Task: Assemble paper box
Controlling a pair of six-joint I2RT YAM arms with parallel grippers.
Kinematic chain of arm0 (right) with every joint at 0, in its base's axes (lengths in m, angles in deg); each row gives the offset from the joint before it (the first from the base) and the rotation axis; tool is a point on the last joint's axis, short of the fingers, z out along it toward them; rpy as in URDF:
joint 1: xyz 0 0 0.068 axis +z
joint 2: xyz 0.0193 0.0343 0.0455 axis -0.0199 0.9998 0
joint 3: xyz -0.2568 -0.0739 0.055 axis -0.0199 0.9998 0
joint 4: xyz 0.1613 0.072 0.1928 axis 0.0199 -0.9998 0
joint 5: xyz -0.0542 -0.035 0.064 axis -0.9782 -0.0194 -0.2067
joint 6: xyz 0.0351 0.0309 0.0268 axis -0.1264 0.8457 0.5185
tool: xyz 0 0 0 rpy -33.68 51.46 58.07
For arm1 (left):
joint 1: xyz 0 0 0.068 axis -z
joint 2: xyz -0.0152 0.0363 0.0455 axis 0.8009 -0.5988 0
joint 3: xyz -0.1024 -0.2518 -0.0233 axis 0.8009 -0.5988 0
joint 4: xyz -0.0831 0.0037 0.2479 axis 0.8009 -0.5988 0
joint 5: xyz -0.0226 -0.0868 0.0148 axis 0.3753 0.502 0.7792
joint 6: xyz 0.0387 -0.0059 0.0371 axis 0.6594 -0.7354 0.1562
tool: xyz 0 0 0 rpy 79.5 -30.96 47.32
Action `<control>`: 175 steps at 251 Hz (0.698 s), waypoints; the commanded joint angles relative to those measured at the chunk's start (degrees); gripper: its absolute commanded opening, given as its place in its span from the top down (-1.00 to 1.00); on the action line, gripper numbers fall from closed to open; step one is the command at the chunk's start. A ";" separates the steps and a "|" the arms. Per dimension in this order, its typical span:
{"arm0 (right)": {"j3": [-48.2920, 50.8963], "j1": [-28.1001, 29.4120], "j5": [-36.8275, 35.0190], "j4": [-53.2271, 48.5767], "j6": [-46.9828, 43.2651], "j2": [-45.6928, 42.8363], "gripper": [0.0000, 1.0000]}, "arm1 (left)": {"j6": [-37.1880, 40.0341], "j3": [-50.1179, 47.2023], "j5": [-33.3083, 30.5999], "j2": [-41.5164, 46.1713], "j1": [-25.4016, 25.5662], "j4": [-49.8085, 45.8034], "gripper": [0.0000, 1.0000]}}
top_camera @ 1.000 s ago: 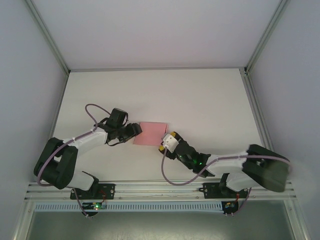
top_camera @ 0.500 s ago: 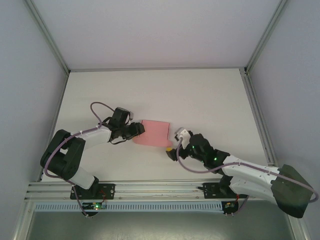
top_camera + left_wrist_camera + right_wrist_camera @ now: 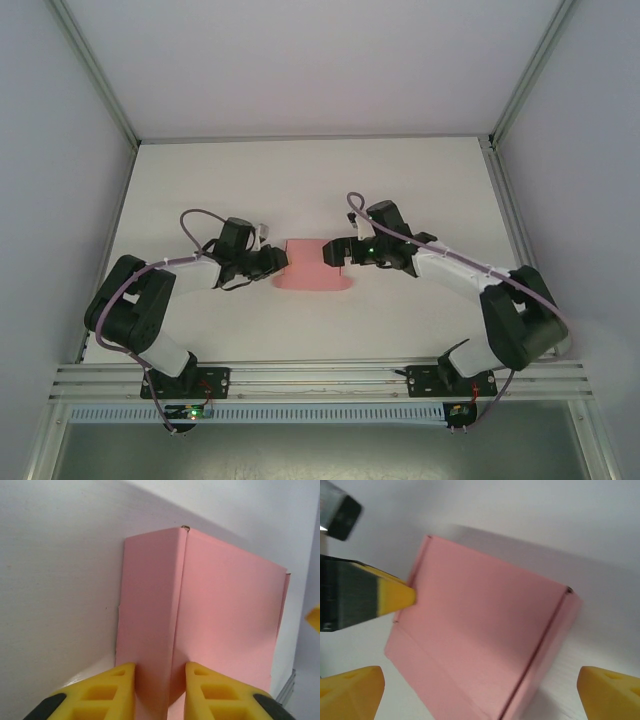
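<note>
The paper box point(image 3: 312, 266) is a folded pink flat rectangular box lying on the white table. In the left wrist view its creased corner edge point(image 3: 180, 605) runs between my two yellow fingers point(image 3: 120, 690). My left gripper point(image 3: 275, 262) point(image 3: 160, 692) is part open at the box's left end. From the right wrist view one left fingertip point(image 3: 402, 597) touches the paper box point(image 3: 485, 640) at its left edge. My right gripper point(image 3: 333, 253) point(image 3: 480, 695) stands open at the box's right end, its fingers point(image 3: 355, 687) spread wider than the box and apart from it.
The white table point(image 3: 300, 190) extends far beyond the box. Grey enclosure walls and aluminium frame rails point(image 3: 95, 80) border it left, right and behind. Purple cables point(image 3: 190, 215) loop over both arms.
The right arm has swung from the near side of the box round to its right end, gripper open. The left gripper stayed at the left end; the box shifted slightly right.
</note>
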 commanded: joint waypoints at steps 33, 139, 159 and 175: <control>-2.70 -2.17 9.48 -3.78 3.48 6.72 -0.96 | -2.07 -5.38 3.16 -3.44 -1.92 2.23 0.58; -4.78 -2.02 16.42 3.05 6.94 13.11 -0.96 | -0.53 -7.03 4.11 -2.80 -4.84 1.42 0.72; -4.82 -1.60 17.77 5.71 7.84 13.75 -0.90 | 0.11 -6.56 3.66 -2.32 -4.79 0.43 0.72; -4.37 -1.51 19.86 9.57 9.83 13.93 -0.76 | 0.92 -6.11 3.56 -1.93 -4.81 -0.58 0.71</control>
